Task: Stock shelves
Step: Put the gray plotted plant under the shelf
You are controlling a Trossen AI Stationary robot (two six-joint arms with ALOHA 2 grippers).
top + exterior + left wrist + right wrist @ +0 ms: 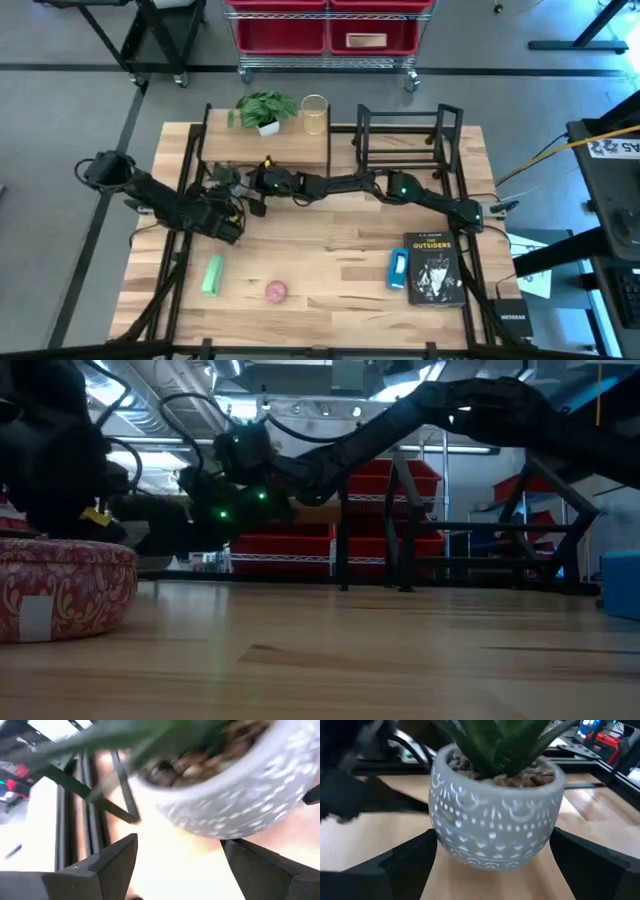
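I see the shelf (265,150), light wood top on black legs, at the table's (320,270) far left side, with a leafy plant (265,108) and a glass (314,114) standing on its top. The rack (405,140), a black open frame, stands just right of it at the far edge. Both my grippers meet at the shelf's near edge around a small grey pot (495,827) with white dotted arcs, pebbles and green blades. My right gripper (495,865), reached across from the right, has its fingers (407,857) spread wide on either side of the pot; I cannot tell whether the pads touch it. My left gripper (180,870) is close against the same pot (235,790), fingers (117,860) also wide apart, nothing clamped between them; black shelf legs show just beside it. From above, the pot itself is mostly hidden under the two wrists. On the near half of the table lie a green tube (212,274), a pink round thing (276,291), a book (434,268) and a blue item (398,268) touching the book's left edge.
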